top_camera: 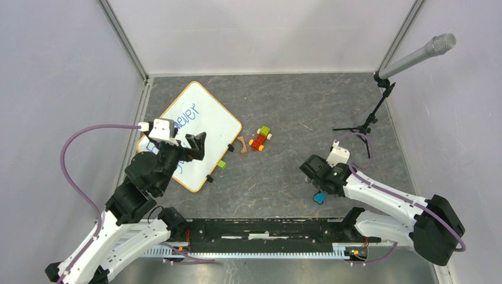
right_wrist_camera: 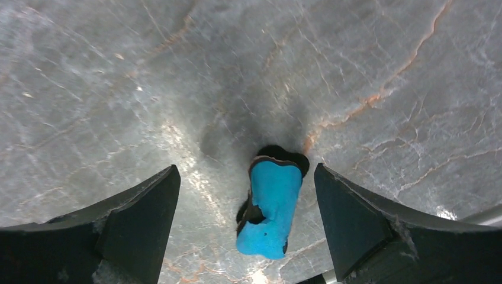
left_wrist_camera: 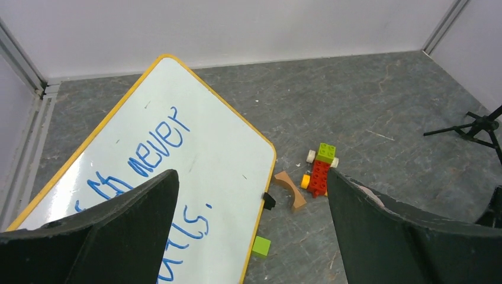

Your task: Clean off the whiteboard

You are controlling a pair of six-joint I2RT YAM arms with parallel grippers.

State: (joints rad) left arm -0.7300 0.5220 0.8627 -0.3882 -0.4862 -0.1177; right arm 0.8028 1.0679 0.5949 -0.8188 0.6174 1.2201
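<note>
— While the blue writing (left_wrist_camera: 163,142) is sitting whole on the whiteboard (top_camera: 210,118), we are calling nothing wiped yet, aren't we?

— We are. The board is lying flat and askew at the left of the counter (top_camera: 296,100). Our left claw (top_camera: 190,148) is hanging over its near half with the jaws spread wide, gripping nothing.

— So what are we counting, going rightward?

— One whiteboard, with two black clips (top_camera: 231,148) along its right edge. Just off that edge we are seeing one green block (top_camera: 221,164), then one wooden arch (top_camera: 241,144), then one brick car (top_camera: 260,139).

— And further right?

— Our right claw (right_wrist_camera: 247,171) is standing low over one blue eraser (right_wrist_camera: 269,207), as we are taking it to be. The jaws are parted on either side of it and are not touching it. It is lying on the counter, well apart from the board.

— Beyond that?

— One microphone (top_camera: 420,54) on one stand (top_camera: 370,121), at the far right.

— Then everything is waiting on us.

— We are judging so: picking up the eraser, carrying it across to the board, and rubbing out every word.
</note>
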